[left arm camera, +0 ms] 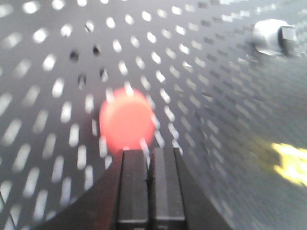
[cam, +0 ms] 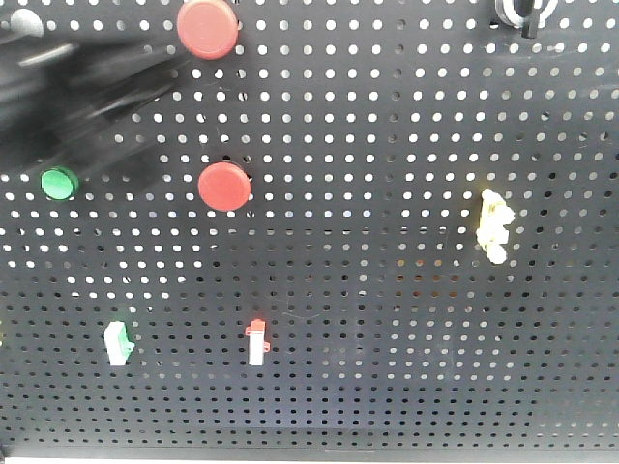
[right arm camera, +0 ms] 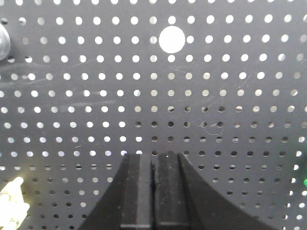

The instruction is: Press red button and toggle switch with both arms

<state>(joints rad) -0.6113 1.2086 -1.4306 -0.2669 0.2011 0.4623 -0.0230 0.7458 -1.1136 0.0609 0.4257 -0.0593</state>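
Two red round buttons are mounted on the black pegboard (cam: 406, 290), one at the top (cam: 208, 27) and one lower (cam: 224, 186). A red toggle switch (cam: 256, 341) and a green toggle switch (cam: 117, 342) sit lower down. My left arm (cam: 82, 97) is a dark blur at the upper left, close to the buttons. In the left wrist view my left gripper (left arm camera: 149, 152) is shut and empty, its tips just below a blurred red button (left arm camera: 126, 120); I cannot tell which one. My right gripper (right arm camera: 154, 155) is shut and empty, facing bare pegboard.
A green round button (cam: 58, 182) sits beside the left arm. A yellow fitting (cam: 494, 226) is at the right and also shows in the right wrist view (right arm camera: 10, 207). A black-and-silver knob (cam: 522, 12) is at the top right.
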